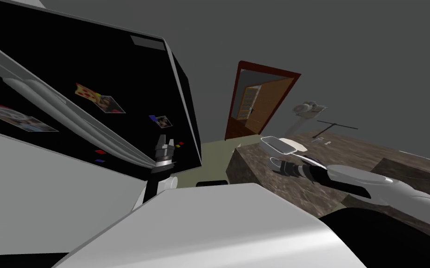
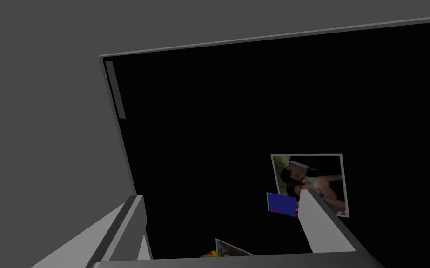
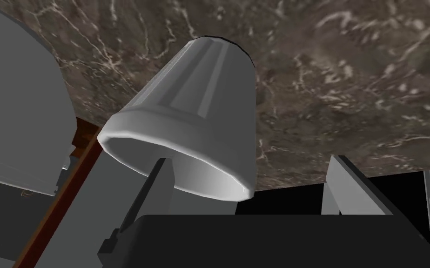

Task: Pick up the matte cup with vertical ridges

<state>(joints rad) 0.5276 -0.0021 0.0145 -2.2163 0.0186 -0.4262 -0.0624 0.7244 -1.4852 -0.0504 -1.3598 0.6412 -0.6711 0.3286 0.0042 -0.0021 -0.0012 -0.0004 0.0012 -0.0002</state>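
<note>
One ridged grey cup (image 3: 200,107) seen on brown marbled bench (image 3: 349,70), wide rim toward right gripper (image 3: 247,159); jaws parted, cup offset to 11 o'clock of their midline, one finger across rim; recentring judged needed. Left gripper (image 2: 221,194) parted, at black fridge (image 2: 256,93)

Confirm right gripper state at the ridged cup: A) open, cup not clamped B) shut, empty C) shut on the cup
A: the right gripper has its fingers wide apart, one in front of the ridged cup at its rim, the other clear of it; the cup stands on the marbled countertop.
</note>
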